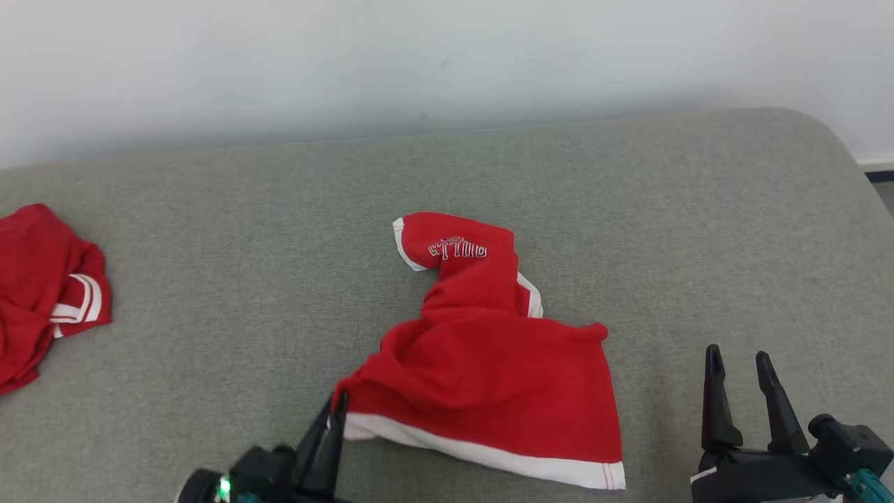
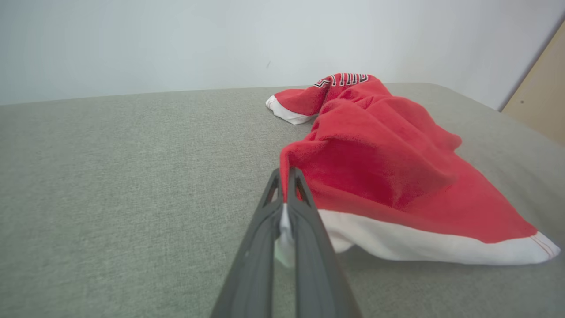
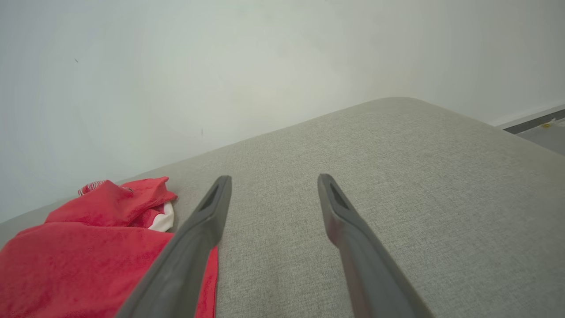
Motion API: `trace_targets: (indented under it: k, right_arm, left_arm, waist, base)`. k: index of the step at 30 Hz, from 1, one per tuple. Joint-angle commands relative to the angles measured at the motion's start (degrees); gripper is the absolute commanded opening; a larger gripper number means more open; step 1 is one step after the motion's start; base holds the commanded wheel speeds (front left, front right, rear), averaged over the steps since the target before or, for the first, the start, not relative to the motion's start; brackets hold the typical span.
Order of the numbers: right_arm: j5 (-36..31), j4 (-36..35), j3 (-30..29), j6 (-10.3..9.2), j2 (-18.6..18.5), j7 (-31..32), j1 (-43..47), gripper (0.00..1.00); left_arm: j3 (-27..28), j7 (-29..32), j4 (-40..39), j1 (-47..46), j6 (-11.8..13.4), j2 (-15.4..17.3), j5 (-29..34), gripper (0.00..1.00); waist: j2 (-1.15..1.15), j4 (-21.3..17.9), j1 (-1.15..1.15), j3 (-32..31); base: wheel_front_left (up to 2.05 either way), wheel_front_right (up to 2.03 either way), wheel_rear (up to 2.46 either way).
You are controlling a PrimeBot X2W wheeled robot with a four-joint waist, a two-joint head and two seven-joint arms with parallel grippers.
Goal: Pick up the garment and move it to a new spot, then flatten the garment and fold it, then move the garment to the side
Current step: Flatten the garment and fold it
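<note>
A red garment with a white hem and white lettering lies crumpled in the middle of the grey cushioned surface. My left gripper is shut on the garment's near left corner, pinching the hem. In the left wrist view the garment spreads right from my shut left gripper, white hem cloth caught between the fingers. My right gripper stands open right of the garment, holding nothing. The right wrist view shows the open right gripper above bare surface, the garment at lower left.
A second red garment with white stripes lies at the surface's left edge. A pale wall runs behind. The surface's right end rounds off, with floor beyond. A tan panel shows at the right in the left wrist view.
</note>
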Motion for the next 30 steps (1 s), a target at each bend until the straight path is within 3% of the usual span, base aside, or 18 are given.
trace_targets:
  k: [1, 7, 14, 15, 16, 17, 30]
  right_arm:
    - [0.1, 0.17, -0.07, -0.13, 0.07, -0.11, 0.87, 1.0]
    - [-0.27, 0.8, 0.19, -0.13, 0.07, -0.11, 1.33, 1.0]
    - [-0.62, 1.42, 0.36, -0.13, 0.08, -0.11, 1.51, 1.0]
    - [-0.62, 1.48, 0.41, -0.13, 0.08, -0.11, 1.53, 1.0]
    - [-0.56, 1.44, 0.49, -0.13, 0.08, -0.11, 1.6, 1.0]
    - [-0.45, 1.38, 0.51, -0.13, 0.08, -0.11, 1.72, 1.0]
    - [0.23, 1.34, -0.02, -0.13, 0.09, -0.11, 2.1, 1.0]
  left_arm:
    - [-0.26, -0.11, -0.68, 1.89, 0.19, -0.06, 1.12, 0.0]
    - [-3.33, -0.11, 0.72, 5.58, 0.1, -2.02, -0.32, 0.0]
    - [-13.38, -0.11, 6.72, 3.6, 0.07, -2.92, -3.24, 0.0]
    - [-14.27, -0.11, 7.03, 3.07, 0.07, -2.96, -3.2, 0.3]
    - [-14.49, -0.11, 7.32, 2.79, 0.07, -2.97, -3.56, 0.89]
    - [-14.25, -0.11, 7.49, 2.81, 0.07, -3.01, -4.04, 1.0]
    - [-1.53, -0.11, -0.92, 5.3, 0.06, -2.25, -3.81, 1.0]
  waist:
    - [0.0, 1.44, 0.0, -0.69]
    - [0.0, 2.39, 0.0, -1.28]
    - [0.0, 2.73, 0.0, -2.3]
    - [0.0, 2.75, 0.0, -2.39]
    - [0.0, 2.78, 0.0, -2.47]
    - [0.0, 2.83, 0.0, -2.54]
    - [0.0, 3.98, 0.0, -2.45]
  base:
    - [0.0, 0.0, 0.0]
    - [0.0, 0.0, 0.0]
    - [0.0, 0.0, 0.0]
    - [0.0, 0.0, 0.0]
    - [0.0, 0.0, 0.0]
    - [0.0, 0.0, 0.0]
    - [0.0, 0.0, 0.0]
